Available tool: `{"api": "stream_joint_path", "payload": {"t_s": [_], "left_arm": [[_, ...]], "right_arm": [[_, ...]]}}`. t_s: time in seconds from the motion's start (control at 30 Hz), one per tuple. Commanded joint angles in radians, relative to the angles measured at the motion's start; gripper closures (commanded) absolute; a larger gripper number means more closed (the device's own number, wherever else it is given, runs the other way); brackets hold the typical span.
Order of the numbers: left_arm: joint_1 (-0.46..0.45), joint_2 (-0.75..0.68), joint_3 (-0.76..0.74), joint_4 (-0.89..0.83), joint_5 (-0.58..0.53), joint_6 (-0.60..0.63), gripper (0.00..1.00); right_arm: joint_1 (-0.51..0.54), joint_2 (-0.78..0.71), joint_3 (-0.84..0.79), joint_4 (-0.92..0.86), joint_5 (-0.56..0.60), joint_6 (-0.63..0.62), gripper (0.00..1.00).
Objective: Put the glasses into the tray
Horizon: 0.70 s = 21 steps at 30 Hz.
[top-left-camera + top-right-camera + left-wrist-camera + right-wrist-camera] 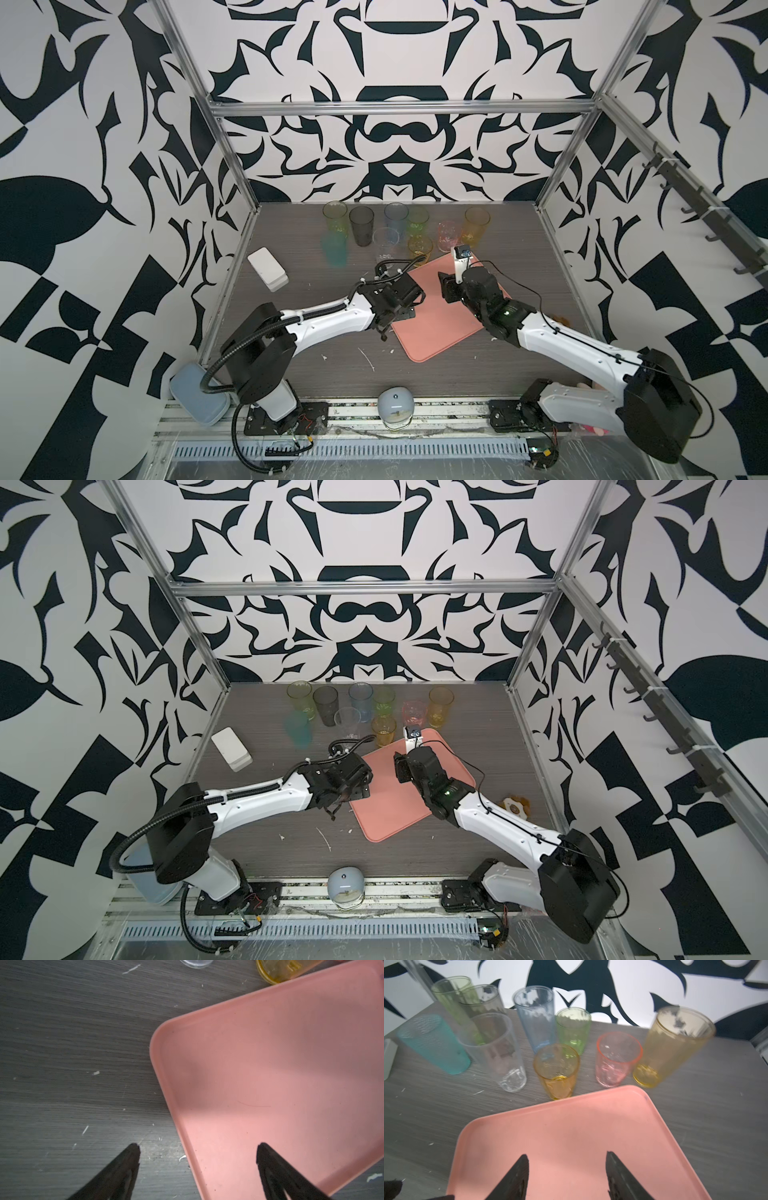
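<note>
- The right gripper (566, 1159) has its jaws spread apart, with nothing between them. It hangs over the tray (571, 1126).
- The left gripper (197, 1147) has its jaws spread wide too, and it holds nothing. One jaw is over the table (72, 1064) and the other is over the tray. The tray's edge runs below the gap.
- No glass is in the tray yet. The glasses all stand on the table, ahead of the right jaws and past the tray's far edge.
- The short amber glass (557, 1072) is the closest one ahead of the right jaws, just beside the tray's edge.
- The pink glass (616, 1059) and the clear glass (496, 1049) stand on either side of it. The green glass (573, 1028) is right behind it.
- I think the step now is to reach for a first glass. The short amber one looks like the easy pick, because nothing stands in front of it.
- The jaws should go one on each side of the glass, with the glass in the middle of the gap.
- Go slowly. The other glasses are close, and a jaw could knock one over.
- Squeeze gently, because the glass looks smooth and may slip or tip.
- Lift it straight up and set it upright on the tray under the jaws. Put it near an edge, so there is room for the rest.
</note>
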Motion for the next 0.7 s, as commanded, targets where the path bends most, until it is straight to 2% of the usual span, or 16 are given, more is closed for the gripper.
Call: {"api": "stream_joint_path", "payload": {"t_s": [0.0,0.27,0.33,0.67], "left_arm": [[-0.007,0.054,0.047,-0.079,-0.015,-0.073,0.10],[-0.014,0.128,0.083,-0.133,-0.019,-0.106,0.22],[-0.015,0.129,0.070,-0.130,-0.015,-0.111,0.23],[-0.015,0.131,0.013,-0.078,0.032,-0.131,0.42]], "right_arm": [[-0.034,-0.023,-0.046,0.103,0.004,0.026,0.38],[-0.034,-0.015,-0.065,0.107,0.118,0.040,0.38],[-0.034,-0.012,-0.063,0.103,0.122,0.045,0.38],[-0.034,0.003,-0.057,0.096,0.124,0.052,0.38]]}}
